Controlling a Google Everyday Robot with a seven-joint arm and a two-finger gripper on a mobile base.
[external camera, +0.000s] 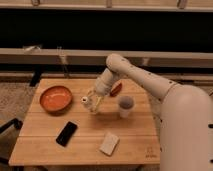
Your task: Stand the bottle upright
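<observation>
Gripper (pixel 93 103) right of orange bowl (pixel 55 98), jaws clenched on bottle (pixel 89 104), tilted over tabletop (pixel 85 145). Rotate until vertical, base flat, then release slowly.

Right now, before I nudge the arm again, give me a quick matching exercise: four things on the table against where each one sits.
Things:
1. orange bowl
2. black phone
3. translucent cup
4. bottle

Places:
A. in the shut pincer, table centre
B. right of the pincer
C. far left side of the table
D. near left, by the front edge

Pairs: 1-C, 2-D, 3-B, 4-A
</observation>
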